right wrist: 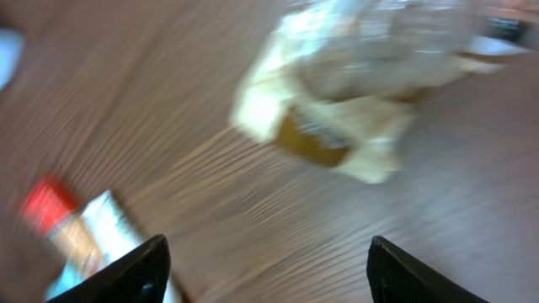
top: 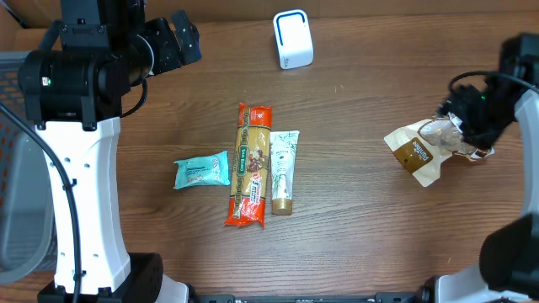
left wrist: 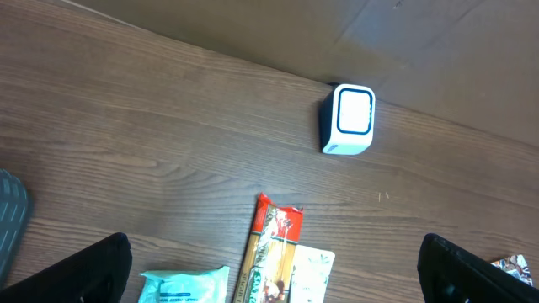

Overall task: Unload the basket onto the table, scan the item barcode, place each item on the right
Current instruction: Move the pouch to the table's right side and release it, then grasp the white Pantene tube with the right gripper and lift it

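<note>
A cream and brown pouch (top: 418, 147) lies on the table at the right. My right gripper (top: 461, 126) hovers at its right end, open. In the blurred right wrist view the pouch (right wrist: 354, 93) sits beyond the spread fingertips (right wrist: 139, 271), with nothing between them. The white barcode scanner (top: 292, 39) stands at the back centre, and the left wrist view shows the scanner (left wrist: 349, 119) too. My left gripper (top: 187, 38) is raised at the back left, open and empty.
In the middle lie a spaghetti pack (top: 250, 164), a pale tube (top: 283, 171) and a teal wipes packet (top: 202, 171). A grey bin (top: 17, 194) stands at the left edge, beside the left arm's white column.
</note>
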Tool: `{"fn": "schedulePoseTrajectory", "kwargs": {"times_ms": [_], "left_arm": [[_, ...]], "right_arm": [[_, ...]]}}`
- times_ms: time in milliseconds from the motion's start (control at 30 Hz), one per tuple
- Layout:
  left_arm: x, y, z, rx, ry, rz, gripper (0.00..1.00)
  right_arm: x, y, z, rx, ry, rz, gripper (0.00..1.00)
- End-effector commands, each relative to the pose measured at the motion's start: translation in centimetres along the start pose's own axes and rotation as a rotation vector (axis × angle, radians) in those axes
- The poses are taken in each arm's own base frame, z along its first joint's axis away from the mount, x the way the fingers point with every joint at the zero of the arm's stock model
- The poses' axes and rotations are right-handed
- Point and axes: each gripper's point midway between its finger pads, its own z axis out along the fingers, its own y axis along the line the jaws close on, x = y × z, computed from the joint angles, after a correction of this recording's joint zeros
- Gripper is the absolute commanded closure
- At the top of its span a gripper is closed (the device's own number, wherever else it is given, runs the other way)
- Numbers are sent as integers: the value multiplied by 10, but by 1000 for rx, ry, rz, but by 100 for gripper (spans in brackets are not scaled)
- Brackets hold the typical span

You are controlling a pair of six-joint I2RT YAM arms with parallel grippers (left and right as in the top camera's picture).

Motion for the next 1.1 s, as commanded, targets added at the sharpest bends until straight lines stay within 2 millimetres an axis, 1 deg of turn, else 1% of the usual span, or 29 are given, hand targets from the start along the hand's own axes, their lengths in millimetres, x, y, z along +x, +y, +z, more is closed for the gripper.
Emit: {"fn": "schedulePoseTrajectory", "kwargs": {"times_ms": [0, 100, 167, 300, 367, 400, 467, 533, 600, 700, 733, 867, 967, 1067], "left_arm": [[-3, 1, 1, -6, -7, -19, 0], [-3, 1, 1, -6, -7, -19, 1], [-3, 1, 1, -6, -7, -19, 0], [-3, 1, 1, -6, -7, -19, 0], [-3, 1, 1, -6, -7, -19, 0], [-3, 1, 1, -6, -7, -19, 0], [-3, 1, 1, -6, -7, -19, 1], [-3, 1, 1, -6, -7, -19, 0], [-3, 1, 1, -6, -7, -19, 1], [-3, 1, 1, -6, -7, -19, 0], [-3, 1, 1, -6, -7, -19, 0], [-3, 1, 1, -6, -7, -19, 0], [-3, 1, 1, -6, -7, -19, 0], [-3, 1, 1, -6, -7, -19, 1]], "right_arm": [[39, 56, 5, -110, 73, -236, 25], [73, 96, 25, -129, 100, -383, 27], [101, 125, 44, -128, 95, -486, 29], [139, 155, 78, -45, 35, -617, 33], [164, 171, 97, -4, 2, -686, 37], [172, 176, 103, 15, -13, -709, 37], [184, 182, 118, 77, -64, -750, 38], [193, 183, 133, 134, -101, -777, 39], [201, 184, 149, 165, -102, -804, 40], [211, 182, 171, 193, -77, -828, 47], [213, 178, 181, 216, -61, -834, 52], [216, 171, 196, 244, -28, -837, 66], [228, 169, 206, 223, 45, -882, 67], [231, 168, 209, 218, 70, -894, 67]]}}
